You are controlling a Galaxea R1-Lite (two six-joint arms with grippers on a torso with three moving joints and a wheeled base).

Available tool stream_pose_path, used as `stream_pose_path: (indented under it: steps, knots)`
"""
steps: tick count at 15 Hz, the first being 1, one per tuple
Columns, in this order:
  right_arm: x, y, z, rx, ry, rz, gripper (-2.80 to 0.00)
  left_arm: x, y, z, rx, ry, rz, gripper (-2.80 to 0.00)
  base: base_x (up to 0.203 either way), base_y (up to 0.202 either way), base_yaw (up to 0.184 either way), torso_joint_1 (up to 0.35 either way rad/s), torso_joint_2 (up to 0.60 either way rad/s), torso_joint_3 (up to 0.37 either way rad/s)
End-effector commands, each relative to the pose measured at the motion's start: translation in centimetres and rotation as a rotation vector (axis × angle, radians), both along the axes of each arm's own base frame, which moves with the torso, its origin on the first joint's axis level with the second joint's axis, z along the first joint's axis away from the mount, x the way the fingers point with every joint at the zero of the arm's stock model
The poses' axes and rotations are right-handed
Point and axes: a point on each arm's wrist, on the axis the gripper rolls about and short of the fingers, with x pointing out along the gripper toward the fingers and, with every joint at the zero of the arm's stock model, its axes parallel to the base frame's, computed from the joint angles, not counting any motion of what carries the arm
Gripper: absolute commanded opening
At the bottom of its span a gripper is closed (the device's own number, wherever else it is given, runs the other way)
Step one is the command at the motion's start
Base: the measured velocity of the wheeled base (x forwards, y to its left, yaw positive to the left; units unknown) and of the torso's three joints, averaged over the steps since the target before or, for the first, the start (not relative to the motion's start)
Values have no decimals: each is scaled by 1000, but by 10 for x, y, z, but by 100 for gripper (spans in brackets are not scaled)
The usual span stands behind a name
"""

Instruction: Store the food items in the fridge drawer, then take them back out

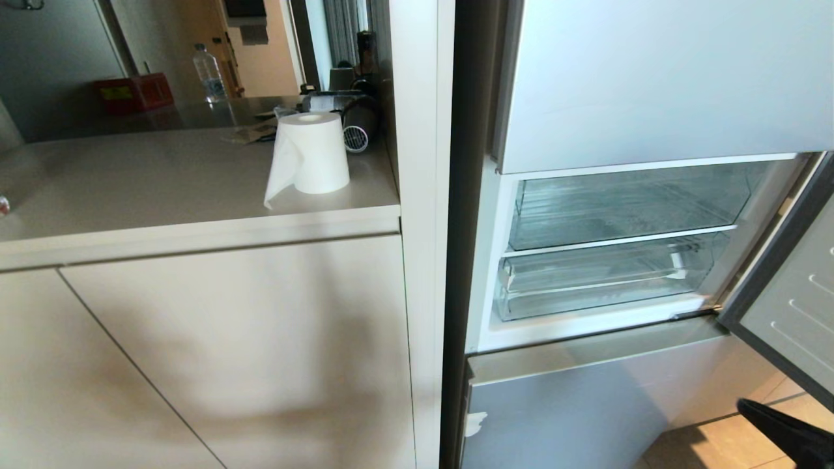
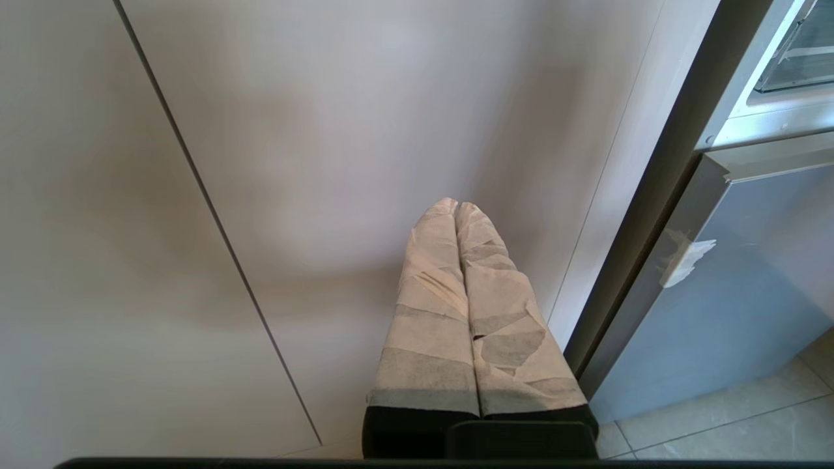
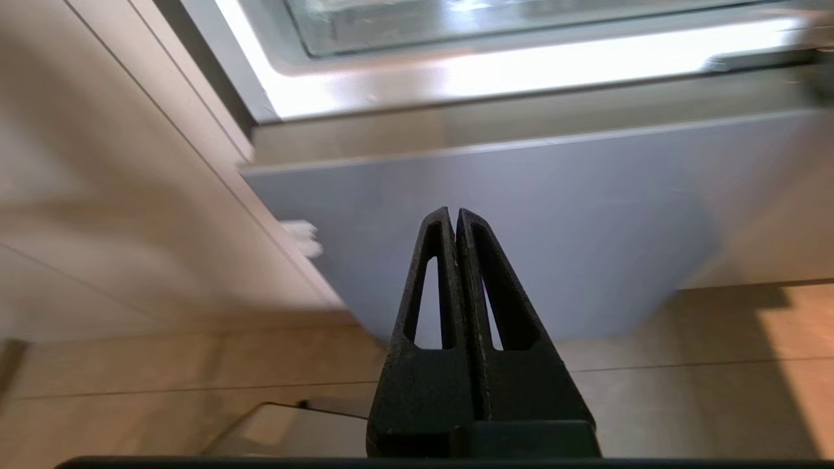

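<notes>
- Fridge drawer (image 1: pixel 606 277) sits pushed in, lower of the two clear bins in the open fridge; looks empty, no fruit visible in any view.
- Right gripper (image 3: pixel 455 215): jaws pressed together, holding nothing, low in front of the grey freezer door (image 3: pixel 521 215) below the drawer.
- Left gripper (image 2: pixel 455 207): taped fingers closed, empty, facing the cabinet beside the fridge.
- Step, my read: task finished or not begun; can't tell.
- Next: locate the fruit, or pull the drawer.

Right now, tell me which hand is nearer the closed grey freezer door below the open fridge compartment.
Right. The right hand points straight at the grey freezer door, low near the floor. The left hand faces the beige cabinet panel beside the fridge, with the door off to its side.
</notes>
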Motion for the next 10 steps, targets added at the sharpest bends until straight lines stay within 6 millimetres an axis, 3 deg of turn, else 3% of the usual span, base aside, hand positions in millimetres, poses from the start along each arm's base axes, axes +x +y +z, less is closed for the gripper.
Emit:
stream_pose_path:
  steps: [1,5,10]
  knots:
    - [-51,-14,-10,5,-141,-41,-280,0,0,0,0,1,0,-280,0,0,0,0,0,0]
    - [-85,-18,-44,-58,-156,-163,-280,0,0,0,0,1,0,-280,0,0,0,0,0,0]
    - [-102,-17,-56,-217,-305,-105,-280,0,0,0,-2,1,0,-280,0,0,0,0,0,0]
